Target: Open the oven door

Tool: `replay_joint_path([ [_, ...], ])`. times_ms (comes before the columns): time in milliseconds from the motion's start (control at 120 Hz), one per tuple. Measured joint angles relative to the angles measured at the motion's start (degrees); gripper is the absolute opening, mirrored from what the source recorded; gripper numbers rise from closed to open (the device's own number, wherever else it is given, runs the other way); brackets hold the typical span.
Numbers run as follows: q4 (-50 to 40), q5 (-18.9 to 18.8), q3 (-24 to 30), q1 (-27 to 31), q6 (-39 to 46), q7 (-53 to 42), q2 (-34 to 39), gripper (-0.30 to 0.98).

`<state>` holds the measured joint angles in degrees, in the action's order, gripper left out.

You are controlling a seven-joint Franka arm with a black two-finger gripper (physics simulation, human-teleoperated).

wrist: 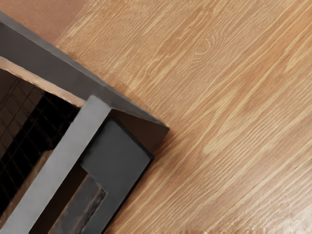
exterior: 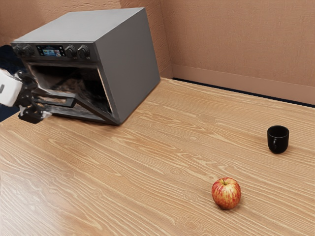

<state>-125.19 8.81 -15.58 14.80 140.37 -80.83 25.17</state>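
Note:
In the exterior view my gripper (exterior: 38,103) is at the left, at the near end of the handle (exterior: 63,102) on the oven door (exterior: 91,108). Whether it touches the handle cannot be told. The grey oven (exterior: 129,66) has its door partly lowered, tilted outward from the bottom edge, and the dark inside shows above it. In the wrist view the door's grey edge (wrist: 61,163) runs beside the black handle (wrist: 117,158), with the oven's interior (wrist: 29,131) on the other side of that edge.
Knobs and a small display (exterior: 51,50) line the oven's top front. A red and yellow apple (exterior: 226,193) and a black mug (exterior: 278,139) stand on the wooden table (exterior: 147,162), toward the exterior view's right. A wall (exterior: 236,44) rises behind the table.

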Motion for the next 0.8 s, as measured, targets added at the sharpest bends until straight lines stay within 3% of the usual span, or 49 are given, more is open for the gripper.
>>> replay_joint_path([
  [33,-4.4,-2.7,5.8,1.6,-4.1,0.2,15.0,0.59],
  [58,-0.5,-5.1,12.7,2.4,-8.0,0.6,22.4,0.61],
  [83,5.8,-6.7,17.1,2.9,-11.5,1.2,25.2,0.62],
  [133,23.0,-6.3,20.5,3.7,-17.2,3.6,16.4,0.64],
  [200,41.3,-5.6,22.6,3.9,-26.7,10.3,-4.4,0.65],
  [258,47.8,-5.5,24.6,3.7,-34.4,17.1,-16.7,0.66],
  [325,50.0,-5.3,25.5,4.1,-41.0,23.9,-26.2,0.67],
  [500,51.0,-4.6,25.6,4.3,-51.0,38.0,-31.4,0.68],
  [533,51.1,-4.6,22.1,0.6,-52.2,40.3,-31.5,0.68],
  [583,51.1,-4.1,11.7,-9.2,-53.5,43.5,-31.5,0.68],
  [625,51.1,-3.6,7.6,-12.8,-54.4,45.9,-31.5,0.68],
  [708,51.1,-3.1,4.8,-14.8,-55.7,50.3,-31.5,0.68],
  [800,51.1,-3.6,5.2,-14.9,-56.7,54.4,-31.5,0.69],
])
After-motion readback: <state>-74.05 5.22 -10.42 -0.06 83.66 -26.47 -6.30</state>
